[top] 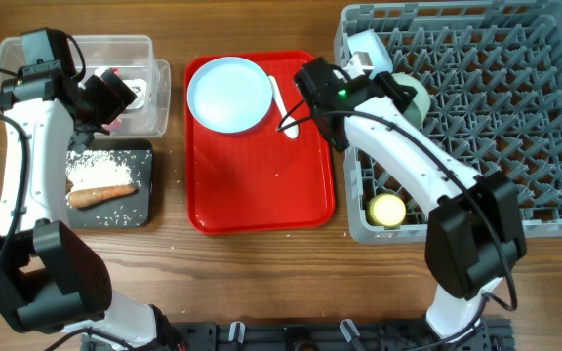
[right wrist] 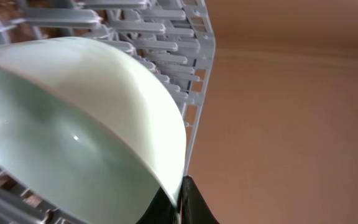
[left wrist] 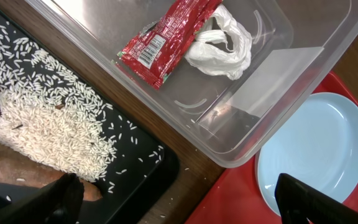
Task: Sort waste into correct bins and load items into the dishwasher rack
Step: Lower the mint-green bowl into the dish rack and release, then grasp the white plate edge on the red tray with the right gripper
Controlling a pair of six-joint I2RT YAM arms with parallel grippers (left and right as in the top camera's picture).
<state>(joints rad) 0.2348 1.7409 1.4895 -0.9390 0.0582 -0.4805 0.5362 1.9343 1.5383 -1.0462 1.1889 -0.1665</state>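
My left gripper (left wrist: 179, 202) hangs open and empty over the near edge of the clear tub (left wrist: 291, 106). In the tub lie a red wrapper (left wrist: 166, 40) and crumpled white paper (left wrist: 222, 43). Rice grains (left wrist: 48, 124) and a brown sausage piece (top: 100, 195) lie in the black tray. My right gripper (right wrist: 180, 202) is shut on the rim of a pale blue-green bowl (right wrist: 73, 137), which it holds tilted among the pegs at the dishwasher rack's (top: 515, 97) left side. A yellow cup (top: 388, 210) sits in the rack's near left corner.
The red tray (top: 261, 185) lies in the middle, bearing the pale blue plate (top: 229, 93) and a white spoon (top: 283, 107). A few rice grains are scattered on the wooden table between the trays. The right arm reaches across the rack's left wall.
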